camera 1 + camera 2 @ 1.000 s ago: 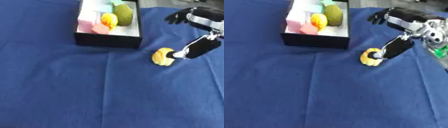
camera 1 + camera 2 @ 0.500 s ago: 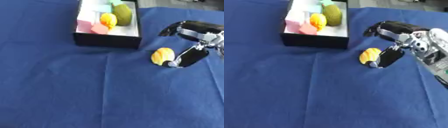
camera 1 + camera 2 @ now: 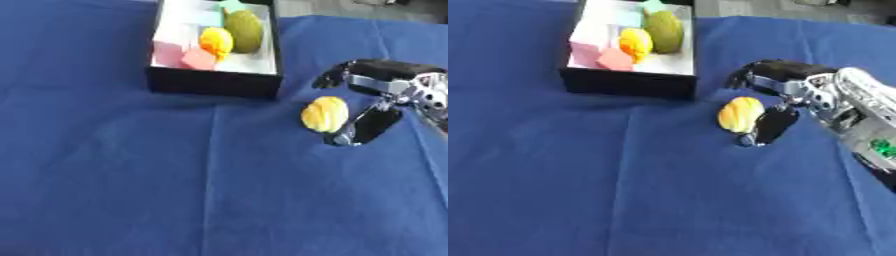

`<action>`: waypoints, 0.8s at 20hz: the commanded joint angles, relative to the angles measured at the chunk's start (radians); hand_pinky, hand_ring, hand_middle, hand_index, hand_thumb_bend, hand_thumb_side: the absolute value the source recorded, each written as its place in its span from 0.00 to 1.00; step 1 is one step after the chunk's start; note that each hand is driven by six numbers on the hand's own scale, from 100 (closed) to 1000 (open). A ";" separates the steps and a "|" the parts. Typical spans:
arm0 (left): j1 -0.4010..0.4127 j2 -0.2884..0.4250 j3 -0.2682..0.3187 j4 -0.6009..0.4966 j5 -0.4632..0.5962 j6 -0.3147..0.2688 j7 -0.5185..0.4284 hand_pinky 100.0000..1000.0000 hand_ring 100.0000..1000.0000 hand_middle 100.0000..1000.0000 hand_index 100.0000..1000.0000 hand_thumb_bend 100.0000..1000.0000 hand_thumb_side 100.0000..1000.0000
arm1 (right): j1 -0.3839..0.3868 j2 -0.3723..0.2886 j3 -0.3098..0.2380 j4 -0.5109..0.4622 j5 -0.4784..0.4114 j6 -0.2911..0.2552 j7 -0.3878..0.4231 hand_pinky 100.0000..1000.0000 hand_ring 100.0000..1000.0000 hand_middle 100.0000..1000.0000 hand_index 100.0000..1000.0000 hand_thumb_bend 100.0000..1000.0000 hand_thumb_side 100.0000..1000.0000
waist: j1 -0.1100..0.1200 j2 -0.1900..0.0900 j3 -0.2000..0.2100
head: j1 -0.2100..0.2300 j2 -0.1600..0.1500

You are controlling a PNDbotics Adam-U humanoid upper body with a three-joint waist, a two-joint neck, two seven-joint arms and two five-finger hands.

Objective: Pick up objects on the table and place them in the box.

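Observation:
A yellow ridged object (image 3: 325, 114) lies on the blue cloth, right of the black box (image 3: 213, 83). My right hand (image 3: 785, 95) comes in from the right and straddles it: the thumb (image 3: 364, 128) lies just right of and below it, the fingers (image 3: 337, 75) reach above it. The hand is open and not closed on the object. Inside the white-lined box are a green oval fruit (image 3: 246, 30), a yellow-orange fruit (image 3: 216, 41), pink blocks (image 3: 182, 54) and a teal piece (image 3: 230, 6). My left hand is not visible.
The blue cloth (image 3: 131, 175) covers the whole table, with wide flat room at the front and left. A fold line runs down from the box's front. A grey floor strip shows at the far top right.
My right hand has come lower and nearer the yellow object, its thumb now beside the object's lower right. The object itself has stayed put.

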 commanded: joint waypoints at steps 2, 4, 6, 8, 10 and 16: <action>-0.013 0.022 0.006 -0.014 -0.004 -0.002 -0.004 0.74 0.76 0.74 0.77 0.00 0.50 | -0.024 -0.007 -0.003 0.043 0.024 -0.007 -0.009 0.86 0.88 0.82 0.88 0.44 0.07 | 0.019 -0.018 0.001 | -0.003 -0.016; -0.012 0.022 0.006 -0.014 -0.004 -0.002 -0.004 0.74 0.76 0.74 0.77 0.00 0.50 | -0.027 -0.002 -0.003 0.067 0.029 -0.007 -0.018 0.86 0.87 0.82 0.88 0.44 0.06 | 0.019 -0.017 0.001 | -0.003 -0.018; -0.013 0.021 0.006 -0.014 -0.005 -0.002 -0.004 0.74 0.76 0.74 0.77 0.00 0.50 | -0.032 0.004 -0.004 0.091 0.033 -0.005 -0.030 0.86 0.87 0.82 0.88 0.43 0.06 | 0.019 -0.016 0.001 | -0.003 -0.019; -0.013 0.021 0.006 -0.015 -0.006 -0.002 -0.005 0.74 0.76 0.74 0.77 0.00 0.50 | -0.038 0.010 -0.004 0.115 0.033 -0.004 -0.040 0.86 0.87 0.82 0.88 0.40 0.05 | 0.019 -0.015 0.002 | -0.003 -0.020; -0.012 0.020 0.006 -0.015 -0.006 -0.002 -0.005 0.74 0.76 0.74 0.77 0.00 0.50 | -0.043 0.015 -0.003 0.139 0.035 -0.005 -0.046 0.86 0.87 0.81 0.88 0.41 0.05 | 0.019 -0.013 0.004 | -0.003 -0.023; -0.013 0.017 0.006 -0.015 -0.006 -0.003 -0.005 0.74 0.76 0.74 0.77 0.00 0.50 | -0.055 0.035 0.009 0.218 0.051 -0.030 -0.027 0.86 0.86 0.80 0.87 0.41 0.04 | 0.018 -0.007 0.008 | -0.004 -0.029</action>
